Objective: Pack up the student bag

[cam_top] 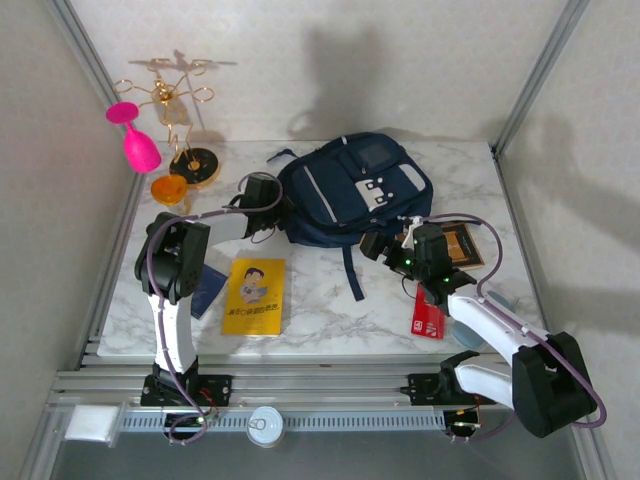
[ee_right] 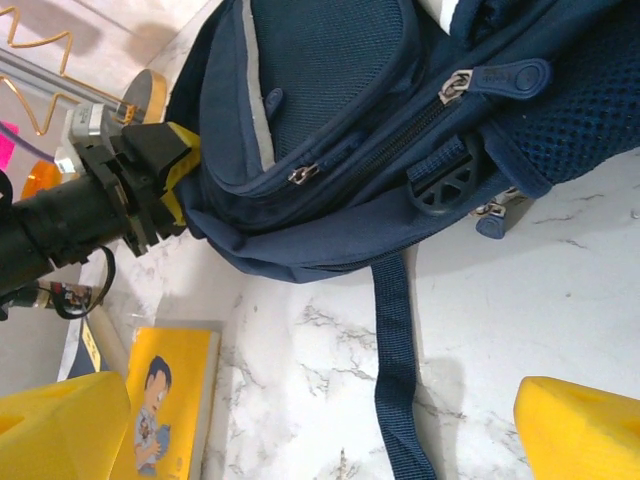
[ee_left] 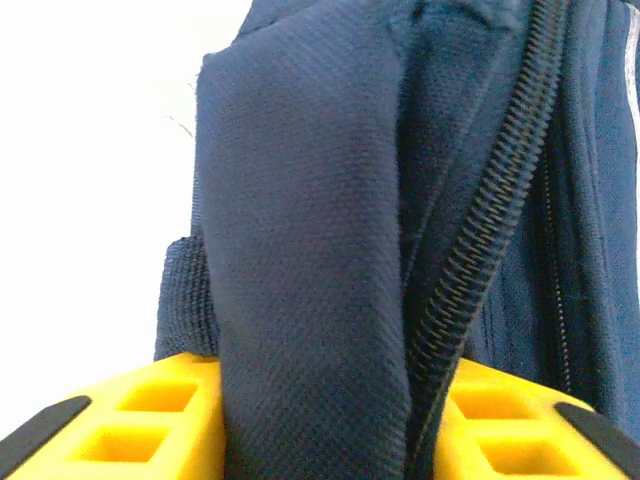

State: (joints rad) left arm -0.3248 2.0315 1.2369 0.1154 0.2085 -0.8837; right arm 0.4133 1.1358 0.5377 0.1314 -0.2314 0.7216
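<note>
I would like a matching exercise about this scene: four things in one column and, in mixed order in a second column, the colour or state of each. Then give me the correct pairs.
Column one:
1. student bag
2. yellow book
3. left claw
4. right claw

Column two:
A. open wide
B. lying flat, cover up
C. navy blue with pale grey stripes
D. closed on a fold of the bag's fabric

Pairs: 1-C, 2-B, 3-D, 4-A

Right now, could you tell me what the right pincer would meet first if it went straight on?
Probably the dark strap lying on the marble table, then the student bag beyond; how high the right pincer rides is unclear.
</note>
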